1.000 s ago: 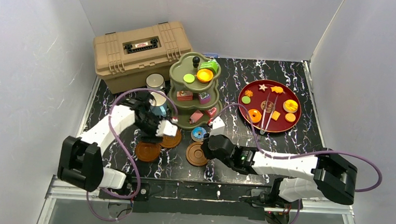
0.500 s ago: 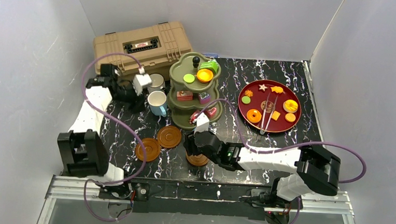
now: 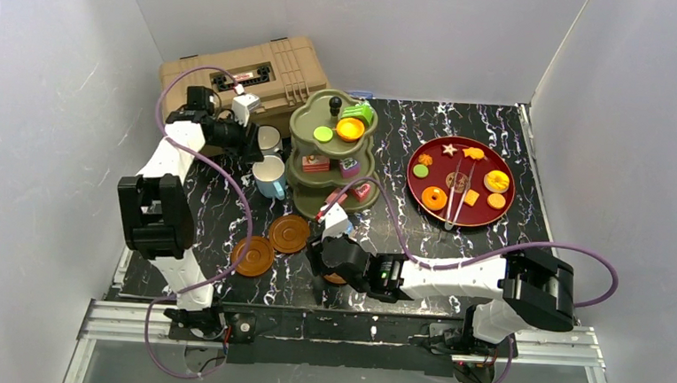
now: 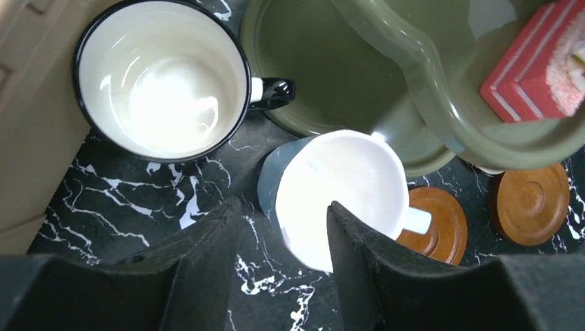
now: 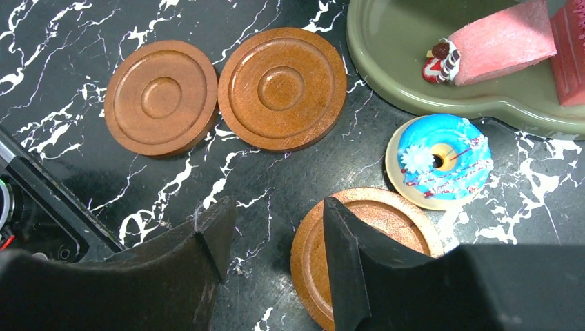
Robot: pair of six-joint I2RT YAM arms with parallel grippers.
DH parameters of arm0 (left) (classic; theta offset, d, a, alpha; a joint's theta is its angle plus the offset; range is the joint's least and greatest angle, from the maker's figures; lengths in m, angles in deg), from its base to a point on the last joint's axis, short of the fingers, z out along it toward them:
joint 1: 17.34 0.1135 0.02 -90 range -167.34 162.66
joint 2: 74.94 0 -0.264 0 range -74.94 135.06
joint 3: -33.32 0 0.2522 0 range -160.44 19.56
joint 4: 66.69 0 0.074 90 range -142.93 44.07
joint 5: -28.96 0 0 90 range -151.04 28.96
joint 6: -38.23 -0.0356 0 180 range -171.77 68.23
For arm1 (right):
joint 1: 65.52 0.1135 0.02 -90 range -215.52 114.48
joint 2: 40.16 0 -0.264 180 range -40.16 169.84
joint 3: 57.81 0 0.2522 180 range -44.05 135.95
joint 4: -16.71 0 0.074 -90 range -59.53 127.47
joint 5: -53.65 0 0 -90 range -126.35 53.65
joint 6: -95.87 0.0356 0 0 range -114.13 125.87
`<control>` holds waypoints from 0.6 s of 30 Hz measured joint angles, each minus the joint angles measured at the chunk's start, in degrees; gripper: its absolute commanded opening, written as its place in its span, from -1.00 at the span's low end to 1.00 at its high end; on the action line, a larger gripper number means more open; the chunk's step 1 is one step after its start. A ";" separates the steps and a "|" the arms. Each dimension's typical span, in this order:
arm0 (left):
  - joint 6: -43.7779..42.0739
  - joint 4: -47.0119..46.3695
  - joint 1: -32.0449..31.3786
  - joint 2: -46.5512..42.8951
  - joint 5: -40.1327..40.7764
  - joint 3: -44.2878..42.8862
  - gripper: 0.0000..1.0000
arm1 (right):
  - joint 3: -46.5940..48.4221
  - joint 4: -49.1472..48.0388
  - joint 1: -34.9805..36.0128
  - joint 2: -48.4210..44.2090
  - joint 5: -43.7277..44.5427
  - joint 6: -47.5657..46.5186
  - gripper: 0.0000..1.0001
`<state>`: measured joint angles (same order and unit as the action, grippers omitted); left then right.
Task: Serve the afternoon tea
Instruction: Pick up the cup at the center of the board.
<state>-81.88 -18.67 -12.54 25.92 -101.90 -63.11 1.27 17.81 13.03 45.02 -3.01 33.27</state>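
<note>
The olive-green three-tier stand holds small cakes at the back centre. Beside it stand a white mug and a light-blue mug. My left gripper hangs open by the light-blue mug's far-left rim, holding nothing. Two brown saucers lie side by side. A third saucer lies partly under my right gripper, which is open and empty; its right finger covers part of that saucer. A blue donut lies next to it.
The tan toolbox stands at the back left, close behind my left arm. A red round tray at the right carries several small cakes and metal tongs. Grey walls enclose the black marbled table.
My left arm has swung from the saucers back to the mugs. My right gripper has opened and slid left over the third saucer.
</note>
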 measured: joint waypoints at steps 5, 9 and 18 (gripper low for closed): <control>2.21 -2.14 -2.95 1.16 4.68 0.42 -0.18 | -0.22 -0.02 0.61 0.00 1.31 0.35 0.11; 3.87 -4.42 -4.39 2.16 10.03 0.72 -0.25 | -0.28 0.00 0.68 -0.07 2.03 0.79 0.11; 5.20 -7.32 -6.75 2.89 15.23 4.42 -0.62 | -1.22 0.07 0.68 -0.39 3.93 0.90 0.33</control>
<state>-76.68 -25.99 -19.29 28.81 -86.67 -58.70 0.05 17.87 13.70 44.63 0.92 34.16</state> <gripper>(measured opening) 0.279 0.620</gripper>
